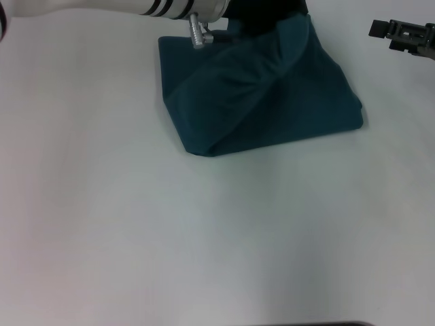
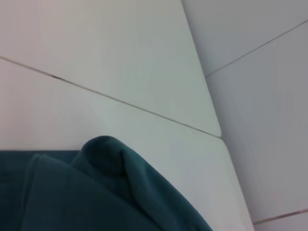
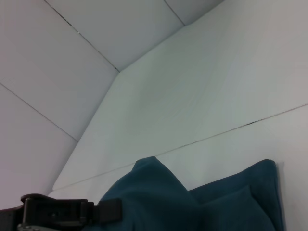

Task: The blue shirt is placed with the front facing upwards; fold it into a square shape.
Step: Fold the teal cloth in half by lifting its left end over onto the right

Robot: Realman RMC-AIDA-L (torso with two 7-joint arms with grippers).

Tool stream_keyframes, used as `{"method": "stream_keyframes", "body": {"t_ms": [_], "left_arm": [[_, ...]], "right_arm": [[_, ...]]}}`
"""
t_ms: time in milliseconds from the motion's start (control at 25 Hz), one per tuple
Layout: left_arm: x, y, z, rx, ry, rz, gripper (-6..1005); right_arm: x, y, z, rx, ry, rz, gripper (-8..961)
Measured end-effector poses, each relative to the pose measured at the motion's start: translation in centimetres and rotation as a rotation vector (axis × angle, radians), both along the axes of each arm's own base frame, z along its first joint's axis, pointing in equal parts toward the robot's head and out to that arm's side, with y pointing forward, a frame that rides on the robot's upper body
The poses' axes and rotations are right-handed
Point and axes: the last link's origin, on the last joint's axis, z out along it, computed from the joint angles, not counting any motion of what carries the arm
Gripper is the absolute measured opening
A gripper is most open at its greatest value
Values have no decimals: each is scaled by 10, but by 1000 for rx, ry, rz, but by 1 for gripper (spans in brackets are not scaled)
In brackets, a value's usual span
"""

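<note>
The blue shirt (image 1: 262, 95) lies on the far middle of the white table as a folded, roughly square teal bundle, plain side up. One fold of it rises into a peak (image 1: 296, 37) at the far edge. My left arm reaches in from the far left, and its dark gripper (image 1: 268, 20) is shut on that raised fold. The left wrist view shows the lifted fold of the blue shirt (image 2: 108, 159) over the flat layers. In the right wrist view the same peak (image 3: 149, 187) meets a black gripper part (image 3: 67, 211). My right gripper (image 1: 401, 34) hovers apart at the far right, off the cloth.
The white table (image 1: 204, 238) stretches bare toward me and to the left. A seam between tabletop panels (image 2: 120, 101) runs behind the shirt. The table's far corner (image 2: 219, 134) borders white panelled walls.
</note>
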Motion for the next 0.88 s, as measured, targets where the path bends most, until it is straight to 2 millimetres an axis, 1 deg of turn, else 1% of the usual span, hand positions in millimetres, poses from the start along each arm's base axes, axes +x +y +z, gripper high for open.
{"method": "stream_keyframes", "body": {"t_ms": [240, 400, 680, 880], "left_arm": [[4, -4, -2, -15, -48, -22, 41], [9, -8, -8, -31, -75, -38, 111], [8, -6, -7, -19, -83, -31, 233], [6, -6, -1, -12, -121, -38, 403]], "right_arm": [[0, 0, 0, 0, 1, -2, 944], [1, -1, -1, -4, -1, -7, 945], [0, 0, -3, -15, -3, -6, 945], [0, 1, -3, -14, -5, -4, 945]]}}
